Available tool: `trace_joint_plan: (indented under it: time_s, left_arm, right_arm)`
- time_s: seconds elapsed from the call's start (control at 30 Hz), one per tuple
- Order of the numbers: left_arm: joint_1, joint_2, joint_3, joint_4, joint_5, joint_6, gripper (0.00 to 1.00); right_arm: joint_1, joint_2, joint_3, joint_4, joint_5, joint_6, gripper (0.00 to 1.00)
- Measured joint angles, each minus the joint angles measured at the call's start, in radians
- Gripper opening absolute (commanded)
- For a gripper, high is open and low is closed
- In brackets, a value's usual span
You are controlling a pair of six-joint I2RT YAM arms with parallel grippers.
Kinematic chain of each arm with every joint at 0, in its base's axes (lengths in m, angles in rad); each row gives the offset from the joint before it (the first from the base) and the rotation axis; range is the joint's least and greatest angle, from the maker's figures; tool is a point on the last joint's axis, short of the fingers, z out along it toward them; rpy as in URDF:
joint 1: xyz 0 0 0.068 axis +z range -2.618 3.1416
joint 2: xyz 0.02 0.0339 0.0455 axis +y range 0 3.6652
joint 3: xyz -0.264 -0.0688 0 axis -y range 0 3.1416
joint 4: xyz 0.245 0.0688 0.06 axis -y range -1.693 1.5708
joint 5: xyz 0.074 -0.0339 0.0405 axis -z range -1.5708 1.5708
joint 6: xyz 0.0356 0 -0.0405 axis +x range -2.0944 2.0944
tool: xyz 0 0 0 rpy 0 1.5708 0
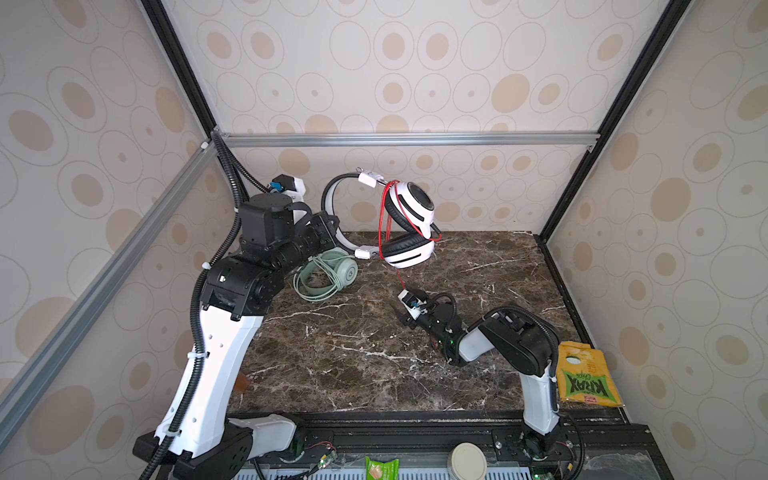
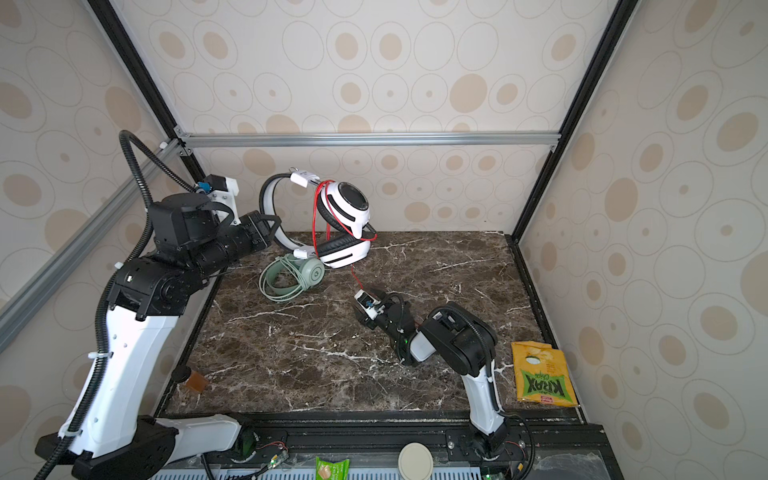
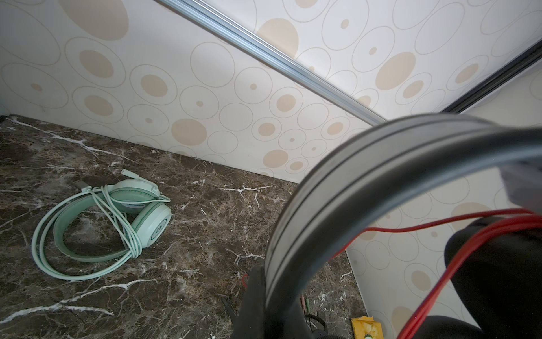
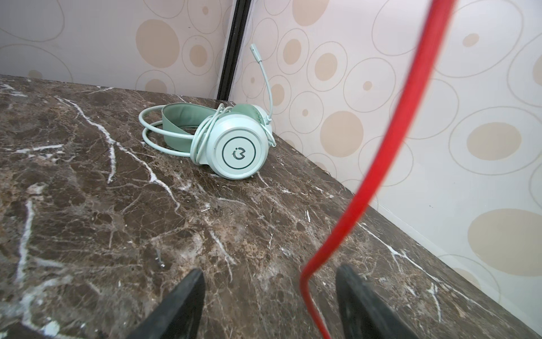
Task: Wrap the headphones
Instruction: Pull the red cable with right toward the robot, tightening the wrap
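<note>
You have a dark brown marble worktop [image 1: 353, 353] with spotty walls [image 1: 415, 62] around it. A yellow chips bag [image 1: 586, 376] lies at its near right edge. A green snack pack [image 1: 381, 468] and a round cream lid [image 1: 468, 460] sit in front. A small brown jar [image 2: 195, 380] lies near left.

Paired top views over one table [image 1: 353, 365]; wrist views low, close.

White-shelled left arm [image 1: 216, 353], right arm [image 1: 538, 399], black joints, ribbed black conduit [image 1: 194, 316], white zip ties [image 1: 198, 356]
</note>
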Motion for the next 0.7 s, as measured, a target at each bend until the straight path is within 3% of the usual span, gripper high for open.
trace_joint_plan:
  time_s: [0.1, 0.13, 0.2, 0.4, 0.57, 0.7]
  left_arm:
    - [0.0, 0.0, 0.01, -0.002, 0.0, 0.0, 0.0]
    - [0.0, 0.0, 0.015, -0.003, 0.0, 0.0, 0.0]
    - [0.0, 0.0, 0.021, -0.004, -0.002, 0.0, 0.0]
    - [0.0, 0.006, 0.032, -0.008, -0.012, 0.0, 0.0]
    - [0.002, 0.027, 0.036, -0.019, -0.039, 0.0, 0.0]
    - [0.014, 0.056, 0.043, -0.019, -0.065, -0.008, 0.0]
  right_arm:
    - [-0.002, 0.0, 0.006, 0.006, -0.007, 0.017, 0.2]
    - [-0.002, 0.0, 0.006, 0.008, -0.01, 0.024, 0.11]
    - [-0.002, 0.0, 0.005, 0.011, -0.015, 0.033, 0.02]
    - [-0.002, -0.019, -0.076, 0.015, -0.064, 0.065, 0.0]
    - [0.008, -0.166, -0.241, -0.018, -0.11, 0.096, 0.0]
    - [0.068, -0.402, -0.291, -0.282, -0.107, 0.11, 0.0]
